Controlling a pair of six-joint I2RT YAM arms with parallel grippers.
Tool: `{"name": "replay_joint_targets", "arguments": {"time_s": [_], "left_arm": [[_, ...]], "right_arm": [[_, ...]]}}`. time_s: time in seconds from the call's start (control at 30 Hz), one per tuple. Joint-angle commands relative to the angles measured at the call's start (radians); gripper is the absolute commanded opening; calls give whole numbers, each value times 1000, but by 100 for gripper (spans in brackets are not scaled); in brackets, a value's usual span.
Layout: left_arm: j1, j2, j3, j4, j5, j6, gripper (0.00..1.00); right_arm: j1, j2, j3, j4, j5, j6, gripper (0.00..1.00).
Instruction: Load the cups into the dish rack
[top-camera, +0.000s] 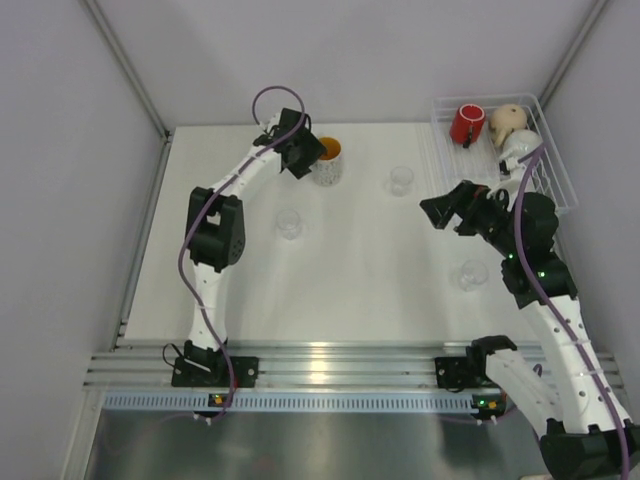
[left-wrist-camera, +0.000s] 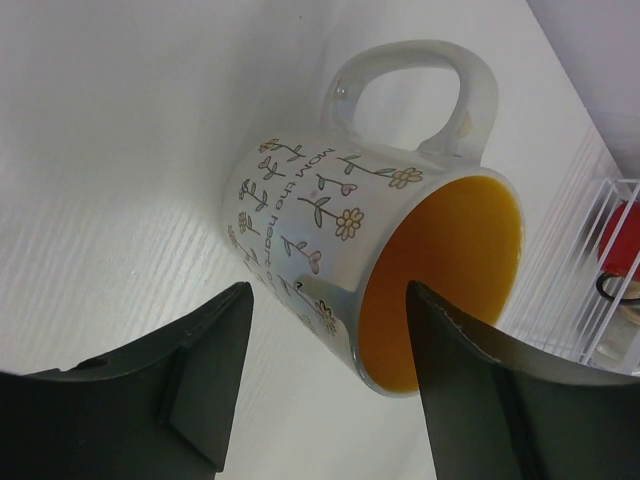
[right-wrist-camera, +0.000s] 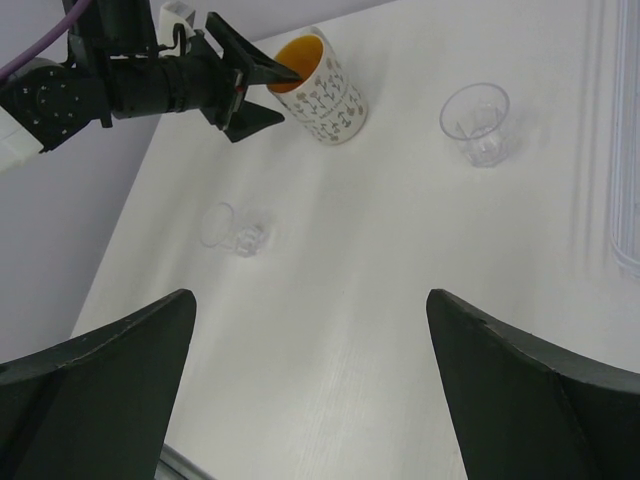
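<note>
While the left gripper (top-camera: 312, 158) hovered at the empty speckled white mug with the orange inside (top-camera: 329, 162), well apart from the rectangular white wire dish rack (top-camera: 556, 165), the top view showed that rack holding 3 cups: a red cup (top-camera: 466, 123), a beige mug (top-camera: 508, 120) and a white mug (top-camera: 520, 147); 3 empty clear glass tumblers (top-camera: 401, 180) (top-camera: 289, 223) (top-camera: 471, 274) stood outside it. From the left wrist, its jaws straddled the rim, parted and not yet pinching; a shallow bite could let the mug slip or tip. From the right wrist, the right gripper (right-wrist-camera: 310, 300) gaped wide, holding nothing.
</note>
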Motion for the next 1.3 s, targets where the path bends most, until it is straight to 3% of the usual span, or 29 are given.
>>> {"name": "replay_joint_targets", "arguments": {"time_s": [0.0,0.2,0.37,0.6,0.8,1.27], "left_arm": [[-6,8,42,56,3,-34,68],[-8,27,50,55,-15,16,60],[-9,39,58,53,15,99,38],[-9,-11,30,55,6,265,20],[-9,-48,39,82,99,404,0],[-9,-419,-410,526,247,737,0]], "right_arm": [[7,-7,-9,43,0,-11,99],[5,-7,-12,39,0,-14,99],[7,-4,-13,31,4,-24,100],[7,-4,-12,25,-1,-10,99],[5,19,-27,63,-61,24,99],[5,217,28,108,-324,136,98]]}}
